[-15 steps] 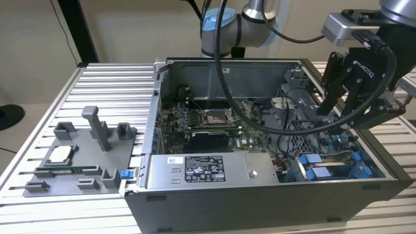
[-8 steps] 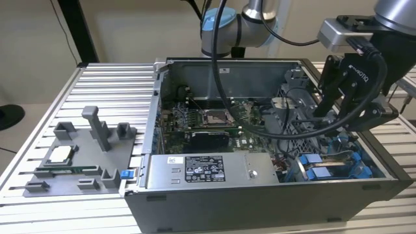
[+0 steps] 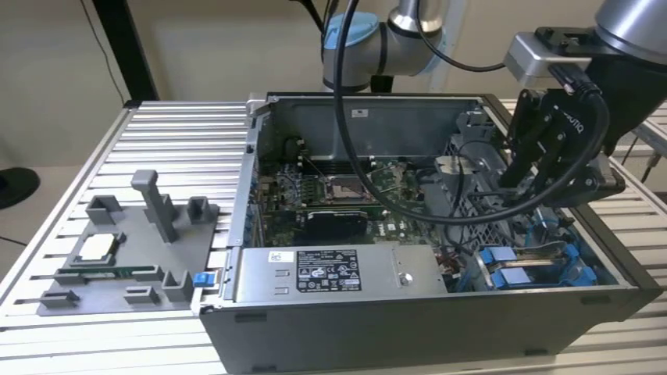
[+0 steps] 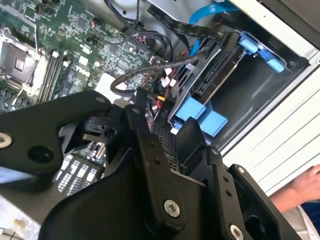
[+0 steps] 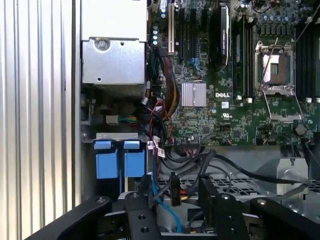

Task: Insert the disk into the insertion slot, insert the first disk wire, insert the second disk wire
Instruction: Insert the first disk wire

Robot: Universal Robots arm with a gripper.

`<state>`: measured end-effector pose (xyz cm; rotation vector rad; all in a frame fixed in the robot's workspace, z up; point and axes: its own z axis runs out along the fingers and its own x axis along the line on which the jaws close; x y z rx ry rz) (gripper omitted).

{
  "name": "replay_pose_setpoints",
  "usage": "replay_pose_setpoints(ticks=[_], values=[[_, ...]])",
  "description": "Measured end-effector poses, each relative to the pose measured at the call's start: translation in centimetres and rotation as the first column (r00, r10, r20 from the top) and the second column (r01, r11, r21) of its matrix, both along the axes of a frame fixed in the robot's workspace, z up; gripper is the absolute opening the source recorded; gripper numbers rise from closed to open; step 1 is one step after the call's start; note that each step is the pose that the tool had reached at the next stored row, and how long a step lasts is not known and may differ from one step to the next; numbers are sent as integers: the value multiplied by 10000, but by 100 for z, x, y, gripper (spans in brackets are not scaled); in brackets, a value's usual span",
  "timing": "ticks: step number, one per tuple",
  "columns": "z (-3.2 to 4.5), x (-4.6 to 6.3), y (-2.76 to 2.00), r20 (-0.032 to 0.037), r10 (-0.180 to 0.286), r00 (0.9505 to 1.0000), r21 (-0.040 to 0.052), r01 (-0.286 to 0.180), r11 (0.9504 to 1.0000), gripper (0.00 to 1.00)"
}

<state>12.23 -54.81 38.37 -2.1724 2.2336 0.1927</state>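
My one set of jaws hangs inside the open computer case, over the cables beside the insertion slot. Both wrist views show the two black fingers standing apart with a clear gap between them. In the first wrist view a black cable plug sits in that gap, and I cannot tell whether it touches either finger. One blue cable runs just beside it.

I count one disk. It lies in the slot as a flat dark-grey slab seen from its edge, framed by a bright blue carrier with two blue tabs side by side at its end. The slot is grey perforated metal, at the case's near corner on the exterior view's right.

The case also holds one green mainboard and one grey metal box with a sticker, set along its near wall. The case stands on the slatted bench. One grey fixture tray with upright posts lies beside it, toward the bench's edge on the exterior view's left. A person's hand is near the bench slats.
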Motion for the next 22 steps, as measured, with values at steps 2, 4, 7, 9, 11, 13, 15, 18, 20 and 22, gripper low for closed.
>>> replay_pose_setpoints(ticks=[2, 4, 7, 9, 11, 13, 15, 18, 20, 22], values=[[0, 0, -6, -1, 0, 10000, 14, 0, 10000, 100], [0, 3, -9, -3, 0, 10000, 22, 0, 10000, 100], [0, 25, -23, -13, 1, 10000, 82, -1, 10000, 100], [0, 26, -34, -15, 0, 10000, 106, 0, 9999, 100], [-1, 26, -42, -15, 0, 10000, 120, 1, 9999, 100], [0, 26, -45, -15, 1, 10000, 147, 0, 9999, 100], [-1, 26, -45, -15, 0, 10000, 219, 0, 9998, 100], [-1, 26, -45, -15, 1, 10000, 372, 0, 9993, 100], [-2, 26, -45, -15, 1, 10000, 431, 0, 9991, 0], [-1, 26, -44, -15, 1, 10000, 452, 0, 9990, 0]])
